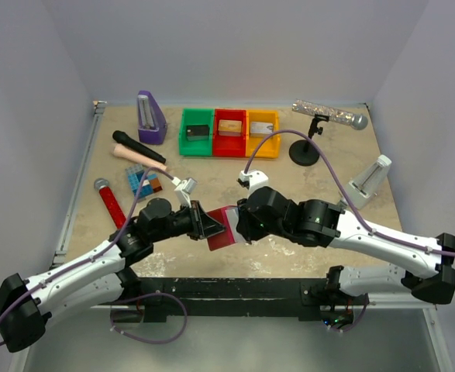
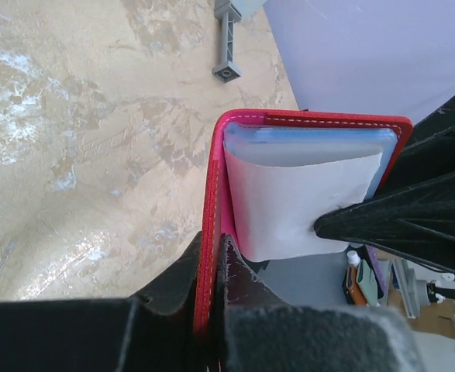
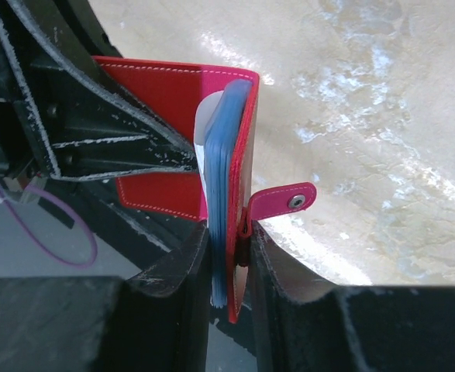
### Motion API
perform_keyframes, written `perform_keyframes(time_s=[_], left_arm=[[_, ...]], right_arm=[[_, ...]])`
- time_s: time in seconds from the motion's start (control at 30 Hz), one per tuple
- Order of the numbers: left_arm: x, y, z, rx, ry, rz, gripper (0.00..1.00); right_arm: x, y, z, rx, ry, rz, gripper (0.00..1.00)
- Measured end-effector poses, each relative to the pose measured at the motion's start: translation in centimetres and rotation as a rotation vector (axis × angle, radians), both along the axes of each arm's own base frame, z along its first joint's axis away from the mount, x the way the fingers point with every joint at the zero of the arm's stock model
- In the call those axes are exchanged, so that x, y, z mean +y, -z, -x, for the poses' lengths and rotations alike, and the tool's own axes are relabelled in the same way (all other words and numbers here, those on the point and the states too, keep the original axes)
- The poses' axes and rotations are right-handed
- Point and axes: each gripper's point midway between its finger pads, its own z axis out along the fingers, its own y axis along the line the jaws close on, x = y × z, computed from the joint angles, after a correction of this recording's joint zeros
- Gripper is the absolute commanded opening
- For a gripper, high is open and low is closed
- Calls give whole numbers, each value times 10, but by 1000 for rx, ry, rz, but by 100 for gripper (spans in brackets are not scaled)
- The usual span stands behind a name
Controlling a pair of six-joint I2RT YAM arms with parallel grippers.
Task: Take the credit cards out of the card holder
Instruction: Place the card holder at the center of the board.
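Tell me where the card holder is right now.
In the top view the card holder sits at centre, held between the left gripper and right gripper, nearer the arm bases than the red tray.

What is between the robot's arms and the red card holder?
Nothing visible: the left end effector is shut and the right end effector partly open on the card holder, held open between them.

text: none legible | labels: none | brands: none | numbers: none | signs: none
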Motion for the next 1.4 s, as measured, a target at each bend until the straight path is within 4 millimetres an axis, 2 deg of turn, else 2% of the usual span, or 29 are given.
perform_keyframes(time_s=[0.17,0.33,0.53,0.8,1.0,1.17,1.23,1.4], left_arm=[[3,-3,0,-16,-11,0,0],[6,2,-2,-12,-23,-20,0],[7,-2,0,-20,-23,-11,0],[9,-14,2,-45,-20,20,0],[9,-16,3,-52,-20,26,0],[10,-17,3,-54,-20,28,0],[10,-17,4,-53,-18,29,0],[9,-18,4,-54,-14,32,0]], right_arm=[[11,-10,8,24,-44,-93,36],[20,-22,13,41,-80,-191,37],[25,-26,14,59,-89,-229,40],[28,-14,13,77,-80,-196,55],[25,-11,11,75,-64,-178,56],[19,-7,8,71,-42,-150,49],[16,-5,7,68,-33,-138,42],[12,-1,6,63,-21,-114,16]])
